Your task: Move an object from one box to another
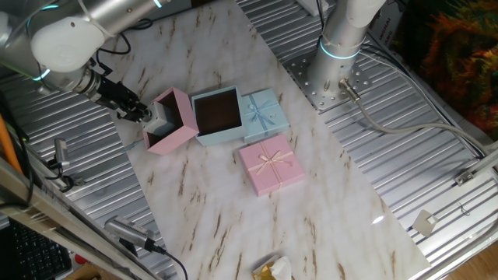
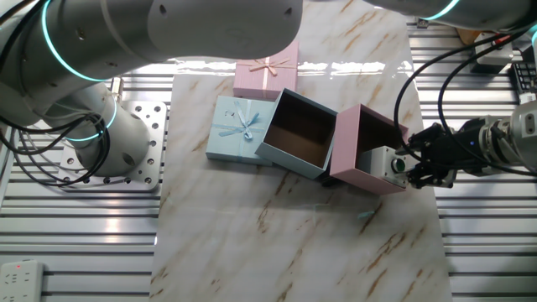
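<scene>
The pink box (image 1: 177, 123) is tipped up on one edge and leans against the light blue box (image 1: 218, 114), which stands upright and shows only its brown lining. The pink box's opening faces my gripper (image 1: 146, 115). In the other fixed view the small white object (image 2: 383, 160), its dark green round part towards the gripper, sits at the lower lip of the tilted pink box (image 2: 367, 144), beside the blue box (image 2: 299, 134). My gripper (image 2: 408, 166) reaches in from the right, its fingers closed on the object.
A flat light blue lid with a bow (image 1: 265, 111) lies against the blue box's far side. A flat pink lid with a cream bow (image 1: 271, 163) lies in front of it. The arm's base (image 1: 340, 47) stands on ribbed metal beside the marble board (image 1: 233, 225).
</scene>
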Controlling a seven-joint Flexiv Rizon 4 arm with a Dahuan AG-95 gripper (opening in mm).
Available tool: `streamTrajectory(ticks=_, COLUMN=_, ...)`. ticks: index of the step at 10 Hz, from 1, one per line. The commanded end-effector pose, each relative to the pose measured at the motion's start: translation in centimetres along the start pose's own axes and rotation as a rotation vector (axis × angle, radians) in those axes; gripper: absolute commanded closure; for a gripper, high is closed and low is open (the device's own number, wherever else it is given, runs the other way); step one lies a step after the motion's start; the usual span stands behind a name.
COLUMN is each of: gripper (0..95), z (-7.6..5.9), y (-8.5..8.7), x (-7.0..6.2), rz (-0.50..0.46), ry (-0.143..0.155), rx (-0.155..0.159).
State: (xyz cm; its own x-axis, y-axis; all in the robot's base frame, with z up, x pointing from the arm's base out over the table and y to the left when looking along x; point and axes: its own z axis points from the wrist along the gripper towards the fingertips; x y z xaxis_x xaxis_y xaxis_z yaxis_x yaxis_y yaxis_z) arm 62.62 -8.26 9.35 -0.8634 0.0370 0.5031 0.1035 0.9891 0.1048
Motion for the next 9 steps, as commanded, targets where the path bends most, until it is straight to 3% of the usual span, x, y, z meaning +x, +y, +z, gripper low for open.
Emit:
streamTrajectory(ticks=1, gripper=57.0, z=0.07, y=-0.04, x=0.0, rz=-0.001, ry=0.002, rx=0.001)
streamTrajectory(ticks=9, gripper=57.0, z=0.2, y=-0.07, x=-0.02, rz=0.005, ry=0.013, rx=0.013)
